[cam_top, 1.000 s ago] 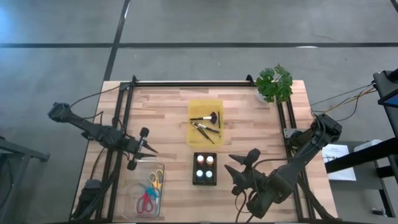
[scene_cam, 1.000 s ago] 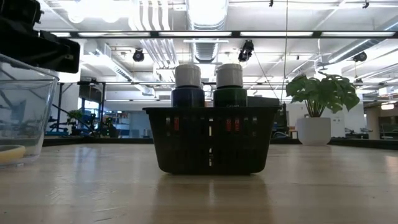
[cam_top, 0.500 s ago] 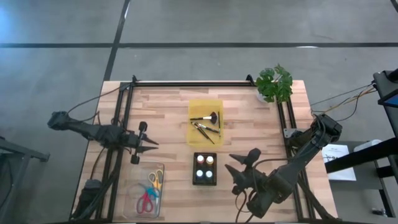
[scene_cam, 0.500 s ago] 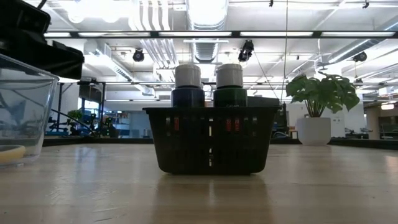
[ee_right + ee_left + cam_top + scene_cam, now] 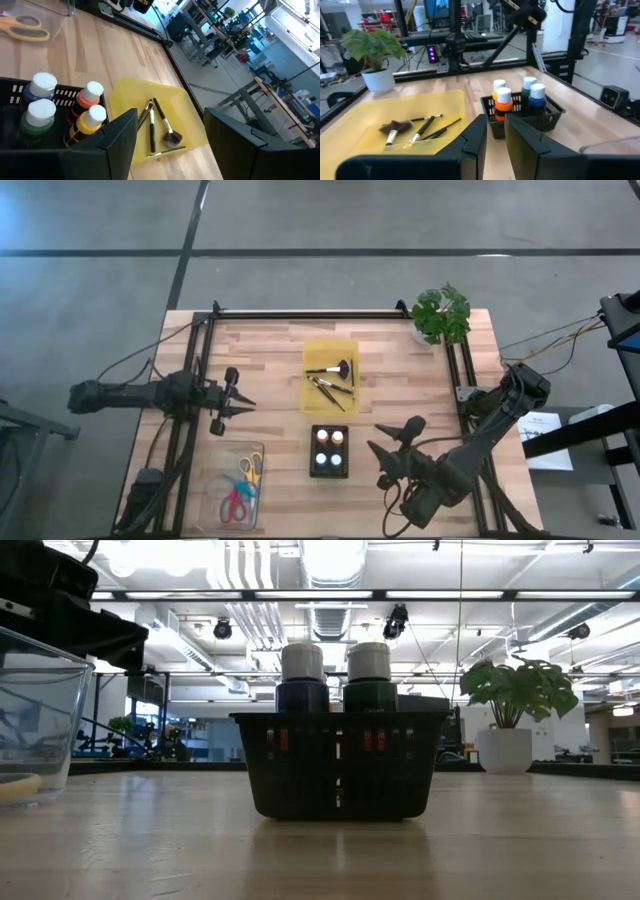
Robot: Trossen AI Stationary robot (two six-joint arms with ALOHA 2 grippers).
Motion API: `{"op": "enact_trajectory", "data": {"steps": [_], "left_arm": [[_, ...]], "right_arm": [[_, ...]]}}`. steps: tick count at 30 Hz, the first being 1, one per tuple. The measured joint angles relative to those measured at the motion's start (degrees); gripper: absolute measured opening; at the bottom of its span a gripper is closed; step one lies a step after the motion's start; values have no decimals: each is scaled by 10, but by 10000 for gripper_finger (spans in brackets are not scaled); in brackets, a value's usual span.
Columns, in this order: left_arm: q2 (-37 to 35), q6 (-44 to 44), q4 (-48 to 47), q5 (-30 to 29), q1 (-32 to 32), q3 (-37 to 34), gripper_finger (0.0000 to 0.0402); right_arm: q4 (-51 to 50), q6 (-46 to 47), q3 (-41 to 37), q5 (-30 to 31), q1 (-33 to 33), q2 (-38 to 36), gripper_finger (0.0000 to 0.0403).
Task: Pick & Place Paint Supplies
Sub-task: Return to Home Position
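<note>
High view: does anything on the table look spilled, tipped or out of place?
Nothing stands out. The paint bottles stand upright in the black basket, the brushes lie inside the yellow tray, the scissors in the transparent bin.

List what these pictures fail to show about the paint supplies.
- Low view: the black mesh basket hides most of the white-capped paint bottles; only two tops show.
- Low view: the left edge cuts off the clear plastic bin.
- High view: the thin dark-handled paintbrushes in the yellow tray are too small to count.
- Wrist views: the left gripper and right gripper each cover part of the basket.
</note>
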Motion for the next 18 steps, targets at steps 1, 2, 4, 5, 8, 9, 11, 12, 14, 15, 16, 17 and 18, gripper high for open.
{"op": "enact_trajectory", "data": {"steps": [1,2,4,5,8,9,11,12,14,15,16,17,18], "left_arm": [[-1,-1,1,0,4,0,75],[-1,-1,2,0,7,0,75],[0,-9,1,-1,8,0,75],[0,-15,2,-1,8,0,75],[0,-22,1,-3,8,0,75],[0,-22,2,-7,8,0,75],[0,-18,1,-19,8,0,75],[0,-17,1,-23,8,0,75],[0,-22,-2,-26,8,0,75],[0,-28,-3,-26,8,0,75],[0,-31,-3,-26,8,0,75],[0,-31,-3,-26,8,0,75],[0,-31,-3,-26,8,0,75]], "right_arm": [[0,3,0,0,0,0,226],[0,6,0,0,0,0,226],[0,11,0,0,0,0,226],[0,16,0,0,0,0,226],[0,33,0,0,0,0,226],[0,43,0,0,0,0,226],[0,61,0,0,0,0,226],[0,70,0,0,0,0,226],[0,81,0,-7,0,0,226],[0,84,0,-15,-1,0,226],[0,86,0,-26,-2,0,226],[0,86,0,-38,-2,-1,226],[1,86,0,-46,-2,-2,226]]}}
